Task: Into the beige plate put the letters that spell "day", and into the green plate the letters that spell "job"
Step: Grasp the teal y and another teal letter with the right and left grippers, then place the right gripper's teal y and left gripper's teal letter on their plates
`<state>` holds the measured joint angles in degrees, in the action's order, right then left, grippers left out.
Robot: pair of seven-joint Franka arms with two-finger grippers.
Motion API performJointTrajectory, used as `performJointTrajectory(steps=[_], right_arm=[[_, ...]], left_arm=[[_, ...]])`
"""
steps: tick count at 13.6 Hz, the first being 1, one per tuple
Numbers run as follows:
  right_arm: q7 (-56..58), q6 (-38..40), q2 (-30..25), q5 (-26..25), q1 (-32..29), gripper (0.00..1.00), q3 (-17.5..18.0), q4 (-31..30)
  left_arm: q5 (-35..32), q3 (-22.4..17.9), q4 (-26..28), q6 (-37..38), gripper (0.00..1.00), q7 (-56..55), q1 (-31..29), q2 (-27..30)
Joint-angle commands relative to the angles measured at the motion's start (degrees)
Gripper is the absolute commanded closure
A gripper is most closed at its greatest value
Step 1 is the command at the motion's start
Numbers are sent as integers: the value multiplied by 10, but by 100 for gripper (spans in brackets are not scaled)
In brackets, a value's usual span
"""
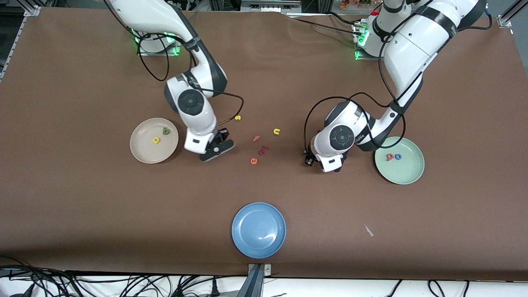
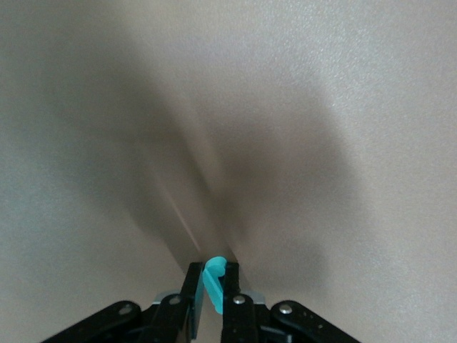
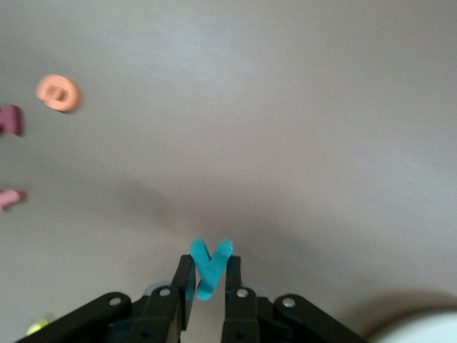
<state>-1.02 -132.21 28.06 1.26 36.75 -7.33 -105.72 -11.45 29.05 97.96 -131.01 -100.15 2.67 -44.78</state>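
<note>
Blue plate (image 1: 258, 229) lies nearest; left end effector (image 2: 212, 289) pinches teal j (image 2: 213, 284), right end effector (image 3: 207, 282) pinches teal y (image 3: 208, 266).

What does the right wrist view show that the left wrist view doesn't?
Only the right wrist view: the right gripper shut on the small teal foam y, with the orange foam e and two dark red foam pieces on the brown table cover, plus a pale plate rim. Only the left wrist view: the left gripper shut on the small teal foam j. Both: bare cover under a closed grip.
</note>
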Motion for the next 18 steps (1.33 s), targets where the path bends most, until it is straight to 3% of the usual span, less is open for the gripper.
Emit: performJointTrajectory(steps=[1,3,5,8,10,11,12,13,18], right_arm=[[14,66,-36,1,0,98,-40,-25],[32,71,-44,-1,0,98,-90,-61],[74,70,-52,1,0,98,-138,-97],[82,33,-70,1,0,98,-181,-169],[83,-39,-64,1,-1,96,-195,-214],[82,-76,-60,1,-2,87,-197,-233],[81,-85,-60,1,-1,48,-197,-236],[81,-83,-64,2,-1,0,-200,-235],[77,51,-105,2,-1,0,-206,-159]], left_arm=[[-22,-7,1,0,100,14,-5,11],[-24,-4,-1,8,100,65,-32,37],[-21,0,-2,64,100,159,-64,77],[-16,12,1,161,100,321,-153,104],[-16,12,4,196,100,437,-205,108],[-16,12,6,204,100,494,-235,109],[-18,11,7,214,100,553,-260,109],[-23,9,8,218,100,600,-280,106],[-36,7,22,213,100,718,-341,92]])
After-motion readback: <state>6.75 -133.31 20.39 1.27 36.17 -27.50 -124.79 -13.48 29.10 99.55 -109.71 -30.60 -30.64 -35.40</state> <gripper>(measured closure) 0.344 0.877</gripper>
